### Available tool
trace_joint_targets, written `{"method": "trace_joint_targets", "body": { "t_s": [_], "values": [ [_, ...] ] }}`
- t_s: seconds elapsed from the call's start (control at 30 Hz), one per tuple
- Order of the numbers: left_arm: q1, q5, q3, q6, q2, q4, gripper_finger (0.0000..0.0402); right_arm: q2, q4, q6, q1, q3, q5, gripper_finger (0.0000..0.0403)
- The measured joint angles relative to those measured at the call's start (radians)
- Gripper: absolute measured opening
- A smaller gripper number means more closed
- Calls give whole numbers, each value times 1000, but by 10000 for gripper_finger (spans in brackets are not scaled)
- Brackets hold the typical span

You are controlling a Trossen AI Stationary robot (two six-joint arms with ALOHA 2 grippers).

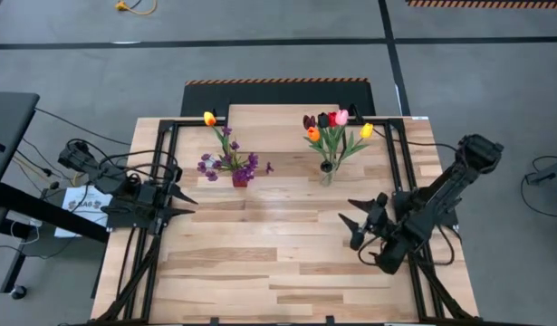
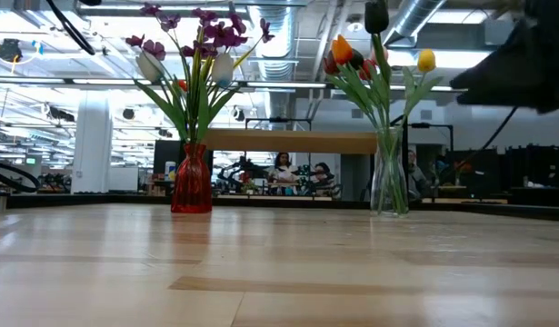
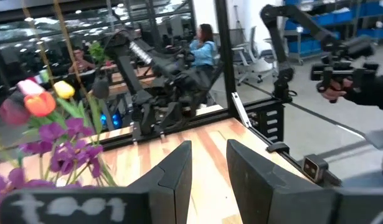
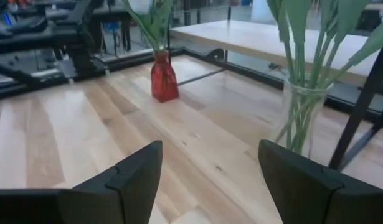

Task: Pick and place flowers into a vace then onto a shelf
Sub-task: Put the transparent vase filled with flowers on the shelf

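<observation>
We're looking at a big open robotics lab or industrial workshop: exposed silver ducts [image 2: 415,23] and long strip lights run overhead across a wide hall. Behind the wooden table [image 1: 278,263], more dark robot arms [image 3: 147,62] stand on their own black-framed benches, with seated people [image 3: 203,46] among them and blue storage bins [image 3: 340,15] on racks beyond. Around that same table the floor [image 1: 477,81] is bare grey concrete, with a yellow-and-black hazard stripe [image 1: 278,81] just past the table's far edge and loose cables [image 1: 43,172] trailing off its left side.
</observation>
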Motion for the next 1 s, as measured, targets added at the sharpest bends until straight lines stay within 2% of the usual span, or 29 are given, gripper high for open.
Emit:
{"method": "trace_joint_targets", "body": {
  "t_s": [0.17,0.37,0.57,1.0],
  "values": [
    [0,42,0,44,0,-1,90,15,398,-227,-81,-145,-32,260],
    [0,47,0,41,0,-2,90,16,642,-428,-231,-180,-97,260],
    [0,47,0,40,0,-8,90,16,661,-513,-359,-180,-200,260],
    [0,40,0,24,0,0,90,16,641,-532,-483,-180,-210,260]
  ]
}}
